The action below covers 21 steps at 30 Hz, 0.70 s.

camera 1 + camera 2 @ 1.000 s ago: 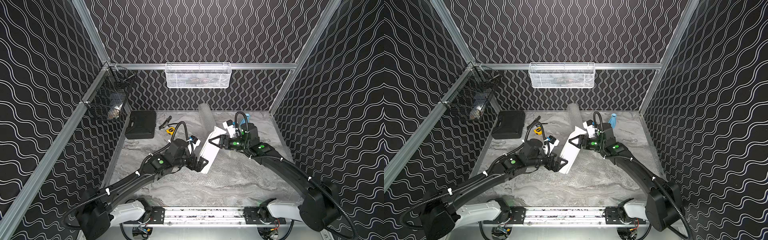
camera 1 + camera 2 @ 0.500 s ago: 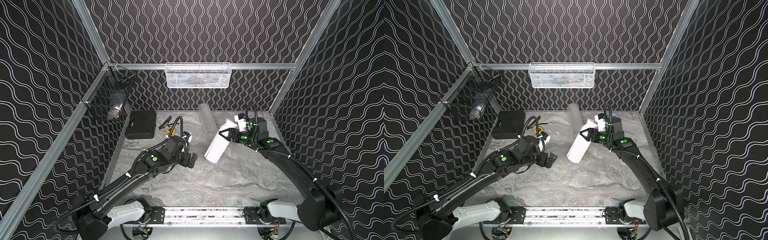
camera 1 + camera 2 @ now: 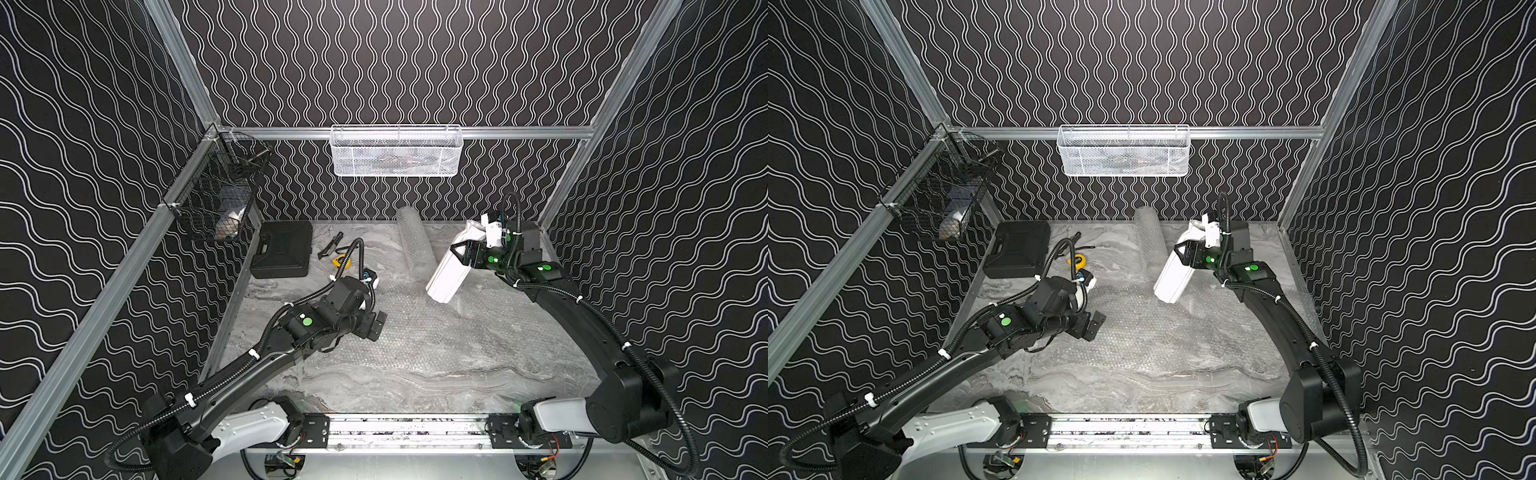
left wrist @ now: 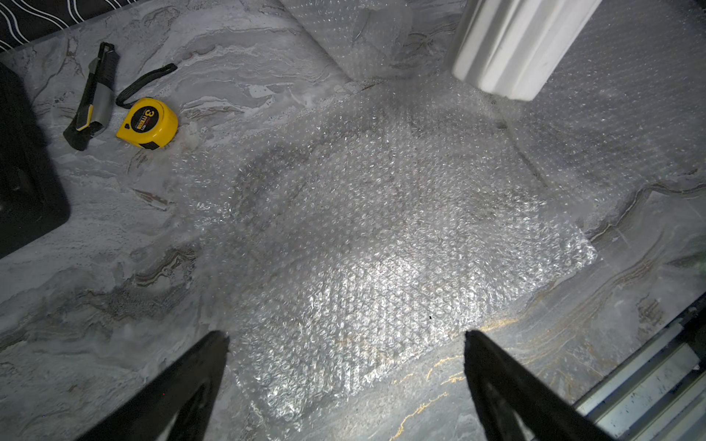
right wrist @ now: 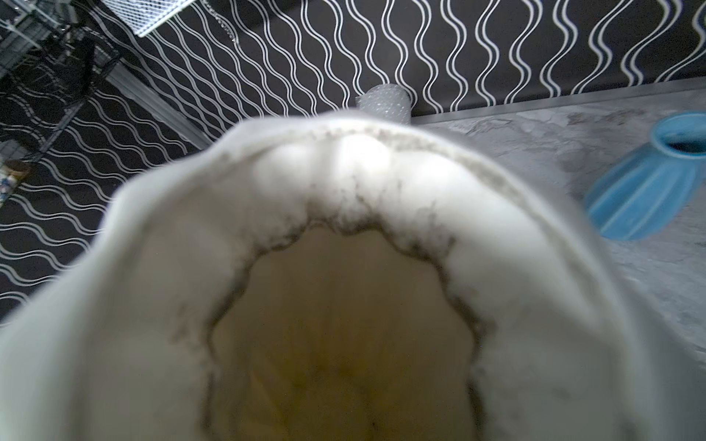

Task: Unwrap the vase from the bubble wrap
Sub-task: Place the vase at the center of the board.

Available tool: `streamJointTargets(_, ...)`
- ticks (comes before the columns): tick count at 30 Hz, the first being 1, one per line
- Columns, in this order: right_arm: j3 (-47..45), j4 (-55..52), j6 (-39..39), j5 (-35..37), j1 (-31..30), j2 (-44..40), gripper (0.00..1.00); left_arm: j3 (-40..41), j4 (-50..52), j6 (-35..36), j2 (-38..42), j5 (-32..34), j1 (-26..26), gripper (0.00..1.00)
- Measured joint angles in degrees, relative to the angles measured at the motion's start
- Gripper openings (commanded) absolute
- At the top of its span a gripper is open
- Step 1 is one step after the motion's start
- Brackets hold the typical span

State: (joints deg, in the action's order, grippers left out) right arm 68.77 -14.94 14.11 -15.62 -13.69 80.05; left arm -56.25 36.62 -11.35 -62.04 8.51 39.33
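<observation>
Vase (image 3: 448,272) free of bubble wrap (image 3: 419,332), clamped tilted in right jaws, left jaws spread empty; next, probably stand it on worktop (image 3: 415,386).

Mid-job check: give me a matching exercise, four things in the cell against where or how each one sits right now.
Things
1. white ribbed ceramic vase
2. flat clear bubble wrap sheet
3. rolled clear bubble wrap tube
4. yellow tape measure

Place or state
A. beside the black and grey utility knife
B. spread out on the grey marble tabletop
C. tilted, gripped by the right end effector
D. at the back wall

Pairs: 1-C, 2-B, 3-D, 4-A
</observation>
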Motion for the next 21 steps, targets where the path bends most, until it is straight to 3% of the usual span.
streamJointTargets(21,7.48,11.56,-8.83,15.74,0.96,14.64,0.56,1.53,0.24,1.2,0.9,0.2,0.0,1.0)
